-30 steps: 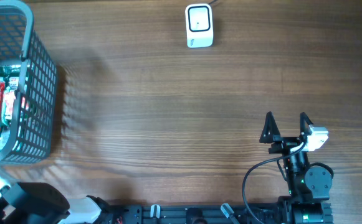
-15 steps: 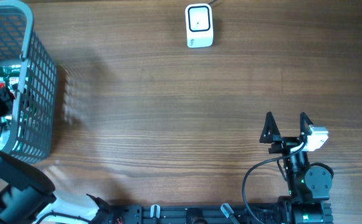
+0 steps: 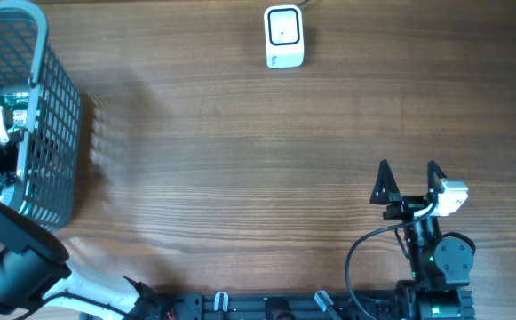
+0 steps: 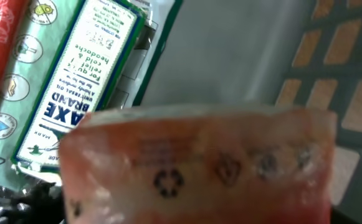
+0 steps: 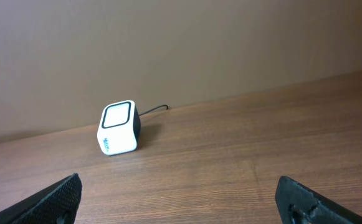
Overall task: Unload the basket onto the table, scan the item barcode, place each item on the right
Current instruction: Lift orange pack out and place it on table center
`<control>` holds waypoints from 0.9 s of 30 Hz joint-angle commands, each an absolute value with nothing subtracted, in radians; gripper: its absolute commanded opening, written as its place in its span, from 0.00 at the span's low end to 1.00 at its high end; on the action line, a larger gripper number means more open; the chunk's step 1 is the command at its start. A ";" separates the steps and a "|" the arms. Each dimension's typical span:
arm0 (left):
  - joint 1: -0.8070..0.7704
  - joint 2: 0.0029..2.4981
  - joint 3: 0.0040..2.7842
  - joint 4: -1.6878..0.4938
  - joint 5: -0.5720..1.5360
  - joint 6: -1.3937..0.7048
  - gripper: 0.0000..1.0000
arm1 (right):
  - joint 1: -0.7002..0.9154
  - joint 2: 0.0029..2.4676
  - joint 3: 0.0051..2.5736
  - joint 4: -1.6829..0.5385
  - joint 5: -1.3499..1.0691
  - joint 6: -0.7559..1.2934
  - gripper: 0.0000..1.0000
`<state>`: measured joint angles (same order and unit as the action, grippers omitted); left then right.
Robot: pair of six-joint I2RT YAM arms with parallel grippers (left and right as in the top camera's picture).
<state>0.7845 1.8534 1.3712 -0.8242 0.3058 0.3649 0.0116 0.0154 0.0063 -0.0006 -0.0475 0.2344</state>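
Packet (image 4: pixel 199 162), glossy pink film, in grey mesh basket (image 3: pixel 58 133), left jaws unclear, right jaws spread.

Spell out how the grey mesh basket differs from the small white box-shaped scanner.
The grey mesh basket is large and open-latticed; the white box-shaped scanner is small and solid. The basket sits at the table's left edge holding packets; the scanner stands at the far edge. Both rest on the wooden table.

Table (image 3: pixel 240 160) was matt, grained wood. Basket (image 3: pixel 58 116) was grey plastic mesh. Scanner (image 3: pixel 284 37) was smooth white plastic. Pouch (image 4: pixel 199 162) was glossy, translucent plastic film.
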 commanded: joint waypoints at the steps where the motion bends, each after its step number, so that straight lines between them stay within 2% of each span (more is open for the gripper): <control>1: 0.779 1.861 1.353 -0.807 0.315 0.346 0.77 | 0.017 0.007 0.005 0.002 -0.045 0.238 1.00; 4: 0.779 1.861 1.353 -0.807 0.326 0.347 0.73 | 0.017 0.007 0.005 0.002 -0.045 0.238 1.00; 10: 0.779 1.822 1.370 -0.807 0.325 0.347 0.49 | 0.017 0.007 0.005 0.002 -0.045 0.238 1.00; 14: 0.779 1.763 1.414 -0.805 0.325 0.347 0.43 | 0.017 0.007 0.005 0.002 -0.045 0.238 1.00; 19: 0.779 1.673 1.457 -0.790 0.321 0.315 0.45 | 0.017 0.007 0.005 0.002 -0.045 0.238 1.00; 27: 0.779 1.536 1.596 -0.776 0.320 0.203 0.43 | 0.017 0.007 0.005 0.002 -0.045 0.238 1.00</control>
<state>0.7811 1.6302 1.5074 -0.7879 0.3119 0.2760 0.0116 0.0154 0.0063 -0.0006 -0.0475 0.2344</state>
